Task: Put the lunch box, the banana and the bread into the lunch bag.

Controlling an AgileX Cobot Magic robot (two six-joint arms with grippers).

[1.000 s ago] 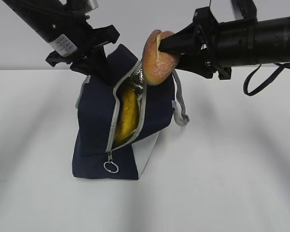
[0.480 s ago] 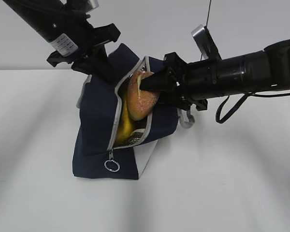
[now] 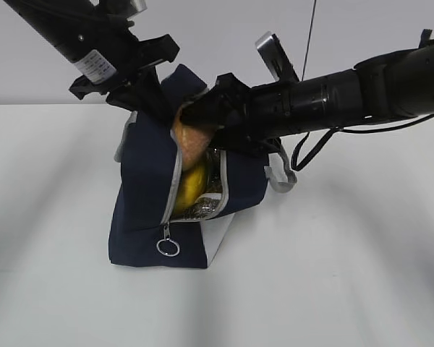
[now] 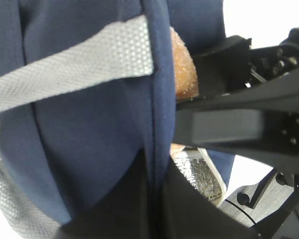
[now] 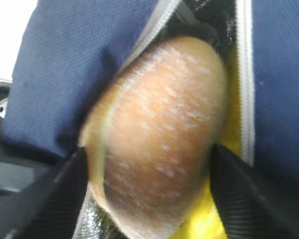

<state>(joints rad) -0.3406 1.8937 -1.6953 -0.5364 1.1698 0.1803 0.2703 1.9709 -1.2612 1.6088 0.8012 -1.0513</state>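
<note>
The navy lunch bag [image 3: 141, 210] stands on the white table with its grey zipper open. My left gripper [image 3: 148, 97] is shut on the bag's upper edge and holds it up; the left wrist view shows the navy fabric [image 4: 89, 129] pinched between the jaws. My right gripper [image 3: 195, 119] is opening and letting go of the golden-brown bread [image 3: 190, 141] in the bag's mouth. The bread fills the right wrist view [image 5: 157, 129]. The yellow banana [image 3: 192, 184] lies inside the bag below the bread and shows in the right wrist view [image 5: 229, 129]. The lunch box is hidden.
A grey strap handle [image 3: 278, 177] hangs off the bag's right side. A metal ring pull [image 3: 166, 248] hangs at the zipper's lower end. Silver foil lining [image 4: 199, 174] shows in the opening. The white table [image 3: 333, 275] surrounds the bag.
My right gripper has carried the bread from above the bag down and left into the open mouth. The left gripper has kept its hold on the bag's edge.
</note>
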